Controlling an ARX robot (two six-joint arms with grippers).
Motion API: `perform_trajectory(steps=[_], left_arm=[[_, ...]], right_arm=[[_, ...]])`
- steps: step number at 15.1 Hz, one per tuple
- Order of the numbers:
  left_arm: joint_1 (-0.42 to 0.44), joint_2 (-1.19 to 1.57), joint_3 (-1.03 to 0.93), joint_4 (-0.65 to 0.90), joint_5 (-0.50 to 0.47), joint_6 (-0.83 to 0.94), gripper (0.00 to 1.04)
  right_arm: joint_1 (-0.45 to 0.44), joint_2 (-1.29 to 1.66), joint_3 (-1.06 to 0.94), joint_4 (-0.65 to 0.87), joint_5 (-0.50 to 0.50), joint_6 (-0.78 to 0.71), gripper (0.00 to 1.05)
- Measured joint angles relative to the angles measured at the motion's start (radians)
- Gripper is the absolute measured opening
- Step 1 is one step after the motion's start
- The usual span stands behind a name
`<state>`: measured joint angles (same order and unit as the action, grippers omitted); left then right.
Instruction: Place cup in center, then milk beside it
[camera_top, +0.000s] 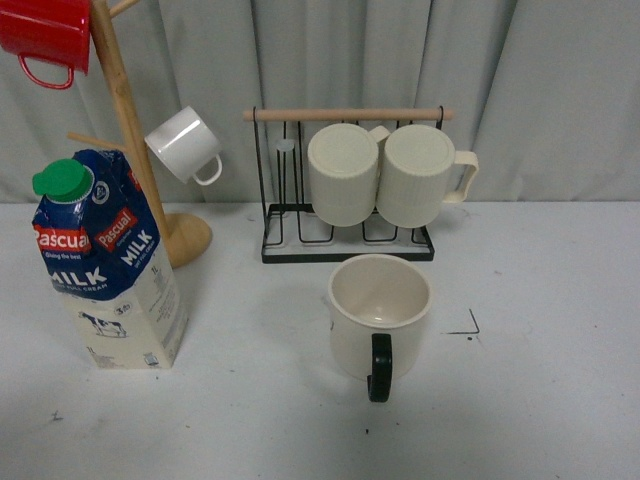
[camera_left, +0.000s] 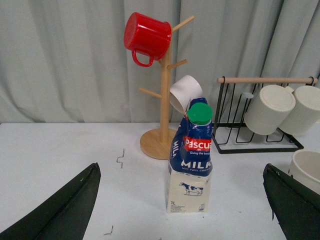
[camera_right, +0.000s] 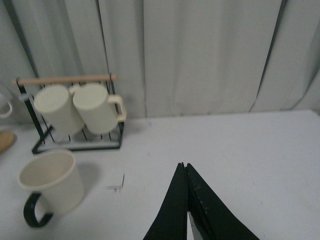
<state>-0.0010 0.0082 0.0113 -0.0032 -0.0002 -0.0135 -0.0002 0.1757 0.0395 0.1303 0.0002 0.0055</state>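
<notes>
- Two pincers: left pincer (camera_left: 180, 166) released wide, right pincer (camera_right: 184, 165) clenched, empty.
- Upright milk (camera_left: 192, 150) dead ahead of left pincer; cup (camera_top: 378, 315) off its right-jaw side.
- Best: advance level, clamp milk low.

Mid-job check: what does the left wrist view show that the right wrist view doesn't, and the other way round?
Only the left wrist view shows the milk, upright ahead of the open left gripper, and the red mug hung on the wooden tree. Only the right wrist view shows the black handle of the cup and the right gripper, shut and empty. Both show the cup (just its rim in the left wrist view), the wire rack with two ribbed mugs, the curtain and the table.
</notes>
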Motion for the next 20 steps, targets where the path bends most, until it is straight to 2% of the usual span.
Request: perform_trajectory(steps=[1, 2, 9, 10, 16, 17, 18, 19, 20], left_arm=[[0.000, 0.000, 0.000, 0.000, 0.000, 0.000, 0.98], [0.000, 0.000, 0.000, 0.000, -0.002, 0.000, 0.98], [0.000, 0.000, 0.000, 0.000, 0.000, 0.000, 0.98], [0.000, 0.000, 0.000, 0.000, 0.000, 0.000, 0.98], [0.000, 0.000, 0.000, 0.000, 0.000, 0.000, 0.98], [0.008, 0.014, 0.017, -0.066, 0.018, -0.008, 0.98], [0.040, 0.155, 0.126, -0.298, 0.111, -0.044, 0.98], [0.030, 0.339, 0.251, -0.402, 0.133, -0.078, 0.98], [-0.018, 0.425, 0.342, -0.326, 0.150, -0.087, 0.98]], right_arm=[[0.000, -0.091, -0.019, -0.101, 0.000, 0.000, 0.02], [0.000, -0.171, -0.027, -0.134, -0.001, -0.002, 0.02], [0.000, -0.171, -0.027, -0.134, 0.000, -0.002, 0.02], [0.000, -0.171, -0.027, -0.134, 0.000, -0.003, 0.08], [0.000, -0.171, -0.027, -0.134, 0.000, -0.003, 0.81], [0.000, -0.171, -0.027, -0.134, 0.000, -0.003, 0.94], [0.000, -0.171, -0.027, -0.134, 0.000, -0.003, 1.00], [0.000, -0.171, -0.027, -0.133, -0.001, -0.003, 0.97], [0.000, -0.171, -0.027, -0.134, 0.000, -0.003, 0.98]])
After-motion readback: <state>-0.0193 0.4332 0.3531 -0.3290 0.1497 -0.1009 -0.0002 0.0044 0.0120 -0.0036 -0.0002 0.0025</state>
